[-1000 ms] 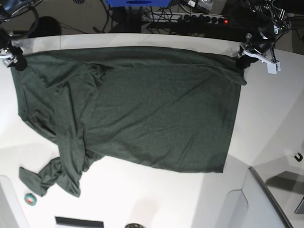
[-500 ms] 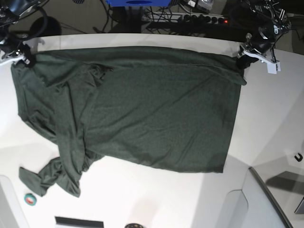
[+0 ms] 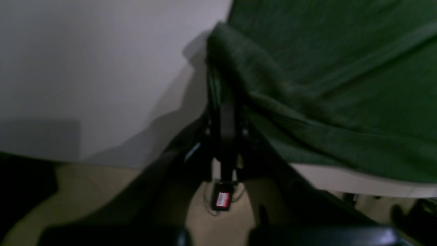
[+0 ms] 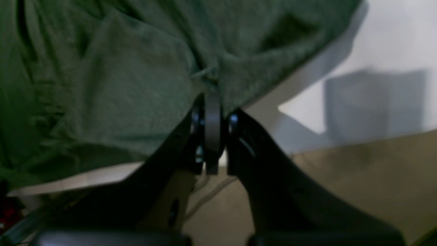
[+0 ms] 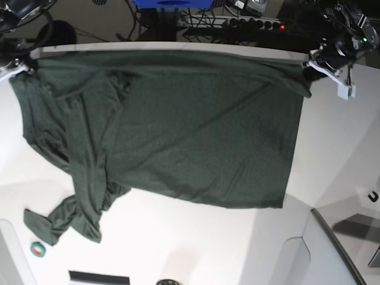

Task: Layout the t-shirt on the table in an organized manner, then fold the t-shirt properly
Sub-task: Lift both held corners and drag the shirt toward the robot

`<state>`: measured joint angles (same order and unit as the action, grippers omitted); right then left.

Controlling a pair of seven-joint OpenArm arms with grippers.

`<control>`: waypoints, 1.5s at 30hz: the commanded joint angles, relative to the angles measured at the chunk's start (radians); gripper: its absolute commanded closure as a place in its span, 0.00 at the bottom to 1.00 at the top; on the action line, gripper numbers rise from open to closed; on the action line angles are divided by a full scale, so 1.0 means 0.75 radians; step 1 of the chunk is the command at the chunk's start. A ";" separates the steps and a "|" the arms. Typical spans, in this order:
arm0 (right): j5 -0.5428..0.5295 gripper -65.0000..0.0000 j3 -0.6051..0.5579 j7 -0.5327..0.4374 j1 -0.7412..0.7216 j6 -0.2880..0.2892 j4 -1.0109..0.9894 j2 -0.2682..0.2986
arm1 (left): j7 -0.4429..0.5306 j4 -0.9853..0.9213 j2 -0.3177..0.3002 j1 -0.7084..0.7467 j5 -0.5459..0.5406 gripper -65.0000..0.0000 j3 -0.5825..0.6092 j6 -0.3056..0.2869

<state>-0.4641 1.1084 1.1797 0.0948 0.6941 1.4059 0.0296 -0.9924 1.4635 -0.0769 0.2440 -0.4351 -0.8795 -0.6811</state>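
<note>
The dark green t-shirt (image 5: 196,130) lies spread across the white table (image 5: 332,148), its far hem along the table's far edge. A bunched sleeve (image 5: 59,222) trails at the near left. My left gripper (image 5: 309,66) is shut on the shirt's far right corner. In the left wrist view the left gripper (image 3: 221,73) pinches cloth that drapes over its fingers, with the t-shirt (image 3: 341,85) stretching away from them. My right gripper (image 5: 27,65) is shut on the far left corner. The right wrist view has the right gripper (image 4: 211,99) clamped on a fold of the t-shirt (image 4: 119,85).
A green tape roll (image 5: 38,249) sits at the near left, a flat black item (image 5: 98,278) at the near edge, a small black hook (image 5: 373,196) at the right. A grey panel (image 5: 341,252) fills the near right corner. Beyond the far edge lies a power strip (image 5: 237,22) with cables.
My right gripper has shut on the shirt's far left corner. The far hem has moved slightly closer to the table's far edge.
</note>
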 commanded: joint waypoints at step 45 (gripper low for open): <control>-0.016 0.99 -0.006 -0.050 0.049 -0.143 0.000 0.037 | -0.069 0.102 -0.015 0.091 -0.012 1.00 0.010 0.103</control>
<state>-0.4644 1.0996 1.1572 0.1329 0.5861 1.3918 0.0433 -1.0580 1.5238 -0.0746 0.3111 -0.4347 -0.8688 -0.6052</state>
